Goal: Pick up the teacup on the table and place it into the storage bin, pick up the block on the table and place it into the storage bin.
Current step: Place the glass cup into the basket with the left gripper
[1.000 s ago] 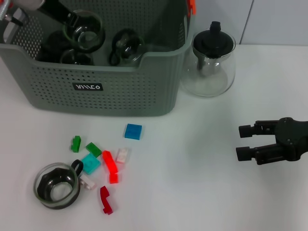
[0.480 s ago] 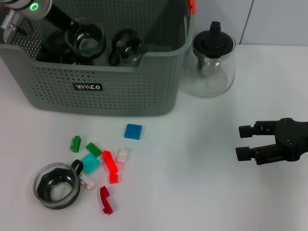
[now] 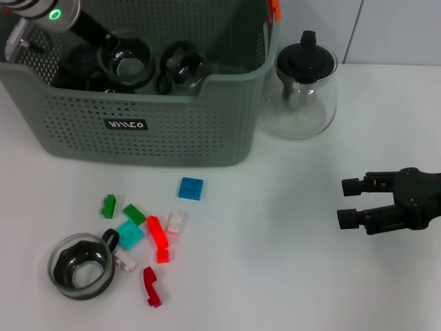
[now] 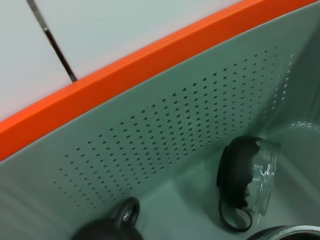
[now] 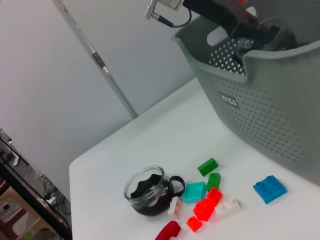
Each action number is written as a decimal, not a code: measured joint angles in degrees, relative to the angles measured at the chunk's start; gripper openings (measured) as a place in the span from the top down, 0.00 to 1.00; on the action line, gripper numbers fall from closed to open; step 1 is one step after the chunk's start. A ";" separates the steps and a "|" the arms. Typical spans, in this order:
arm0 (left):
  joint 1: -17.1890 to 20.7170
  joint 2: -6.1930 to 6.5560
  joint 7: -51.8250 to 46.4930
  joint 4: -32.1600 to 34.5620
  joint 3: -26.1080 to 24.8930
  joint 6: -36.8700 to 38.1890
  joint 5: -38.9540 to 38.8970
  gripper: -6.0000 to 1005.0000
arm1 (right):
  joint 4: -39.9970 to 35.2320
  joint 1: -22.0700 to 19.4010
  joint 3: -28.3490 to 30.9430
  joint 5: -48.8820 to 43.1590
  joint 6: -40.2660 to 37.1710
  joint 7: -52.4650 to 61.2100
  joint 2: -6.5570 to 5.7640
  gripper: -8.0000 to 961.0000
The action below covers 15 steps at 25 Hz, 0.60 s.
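The grey-green storage bin (image 3: 138, 127) stands at the table's back left and also shows in the right wrist view (image 5: 270, 95). My left gripper (image 3: 103, 43) reaches into it from the left, shut on a glass teacup (image 3: 125, 61) held low inside. Two more teacups (image 3: 180, 67) (image 4: 247, 180) lie in the bin. Another teacup (image 3: 81, 265) (image 5: 147, 192) stands on the white table (image 3: 262, 276) at the front left. Beside it lie several blocks, among them a blue block (image 3: 191, 187), a teal one (image 3: 129, 234) and a red one (image 3: 157, 231). My right gripper (image 3: 349, 202) hovers open at the right, far from them.
A glass teapot with a black lid (image 3: 305, 93) stands just right of the bin. An orange clip (image 3: 274, 8) sits on the bin's far right corner. The table's left edge (image 5: 90, 165) lies beyond the teacup.
The left gripper has lowered the held teacup deeper into the bin. The right arm, the blocks and the teacup on the table have stayed put.
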 joint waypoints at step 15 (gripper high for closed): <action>0.30 -0.02 0.03 1.36 -0.10 0.06 -0.10 0.77 | 0.00 -0.38 0.23 0.00 -0.04 -0.08 -0.13 0.02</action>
